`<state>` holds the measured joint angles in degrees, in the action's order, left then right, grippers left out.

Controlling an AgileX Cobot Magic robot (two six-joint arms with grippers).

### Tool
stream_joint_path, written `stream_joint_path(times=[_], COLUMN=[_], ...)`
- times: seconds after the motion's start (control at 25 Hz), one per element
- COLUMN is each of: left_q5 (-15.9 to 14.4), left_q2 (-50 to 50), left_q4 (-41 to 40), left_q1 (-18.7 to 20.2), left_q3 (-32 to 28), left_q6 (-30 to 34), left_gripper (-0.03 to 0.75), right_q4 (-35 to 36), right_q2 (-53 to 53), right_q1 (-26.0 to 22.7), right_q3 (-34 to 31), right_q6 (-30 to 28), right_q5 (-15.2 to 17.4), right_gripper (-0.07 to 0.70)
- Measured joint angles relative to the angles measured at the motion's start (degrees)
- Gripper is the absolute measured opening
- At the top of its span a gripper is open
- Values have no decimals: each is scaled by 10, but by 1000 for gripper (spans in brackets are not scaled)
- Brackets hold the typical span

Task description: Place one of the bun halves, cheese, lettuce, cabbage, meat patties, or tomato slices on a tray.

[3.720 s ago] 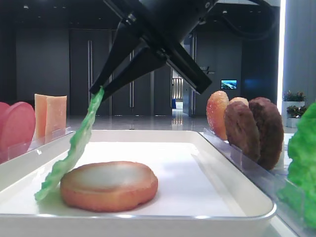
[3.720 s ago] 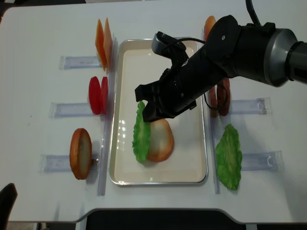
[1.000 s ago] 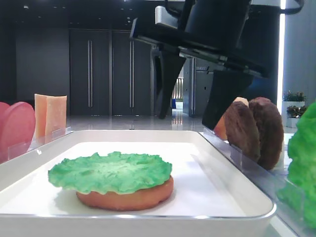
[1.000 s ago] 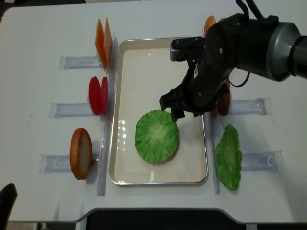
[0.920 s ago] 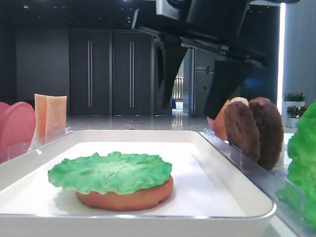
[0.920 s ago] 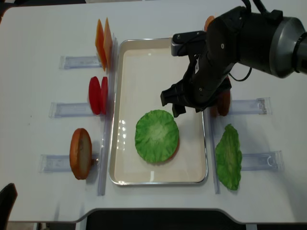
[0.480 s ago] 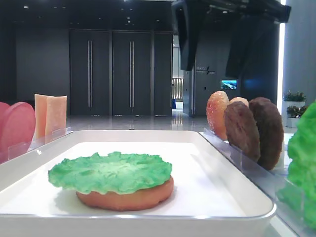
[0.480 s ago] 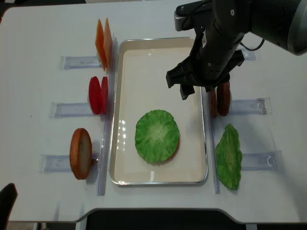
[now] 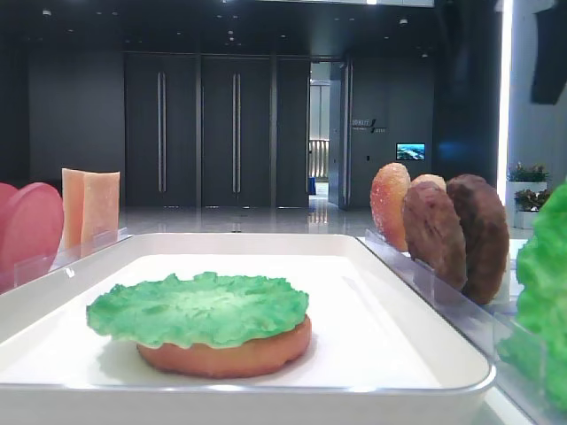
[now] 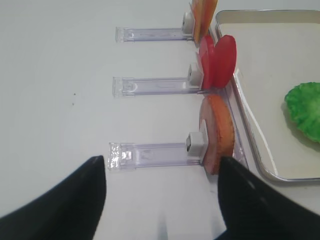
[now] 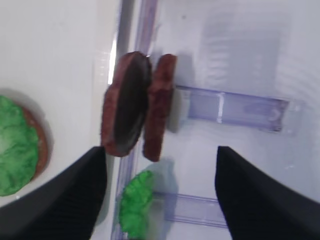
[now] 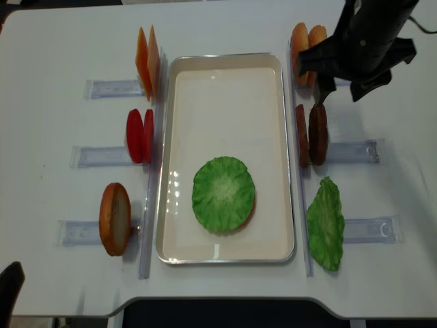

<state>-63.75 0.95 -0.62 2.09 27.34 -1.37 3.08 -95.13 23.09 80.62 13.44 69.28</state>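
no readable text, labels or numbers anywhere

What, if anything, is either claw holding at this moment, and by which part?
Nothing is held. The right claw hangs open and empty above the meat patties; the left claw is open and empty too.

One white tray [image 12: 169, 157] sits on the counter [image 12: 54, 41], flanked by six clear plastic racks [image 12: 109, 88]. There are four bun halves [image 12: 115, 219], two cheese slices [image 12: 147, 63], two tomato slices [image 12: 140, 135], two meat patties [image 12: 312, 134] and two lettuce leaves [image 12: 223, 193].
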Motion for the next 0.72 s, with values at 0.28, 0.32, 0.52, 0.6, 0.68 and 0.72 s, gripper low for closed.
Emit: stream_joint_path(times=[0.28, 0.32, 0.52, 0.6, 0.68, 0.72], left_q5=[0, 0, 0, 0, 0, 0], left_q2=[0, 0, 0, 0, 0, 0], left_q4=[0, 0, 0, 0, 0, 0], left_q1=[0, 0, 0, 0, 0, 0], left_q3=[0, 0, 0, 0, 0, 0], left_q6=[2, 2, 2, 2, 2, 2], left_gripper=[534, 534, 534, 534, 534, 534], right_q4=[-25, -25, -25, -25, -25, -25], right_q2=[35, 36, 37, 41, 42, 43], right_q1=[-107, -122, -181, -202, -224, -235], right_q3=[0, 0, 0, 0, 0, 0], right_q6=[-27, -34, -73, -80, -90, -96], right_q5=[5, 5, 6, 6, 7, 7], right_gripper=[443, 443, 442, 442, 442, 442])
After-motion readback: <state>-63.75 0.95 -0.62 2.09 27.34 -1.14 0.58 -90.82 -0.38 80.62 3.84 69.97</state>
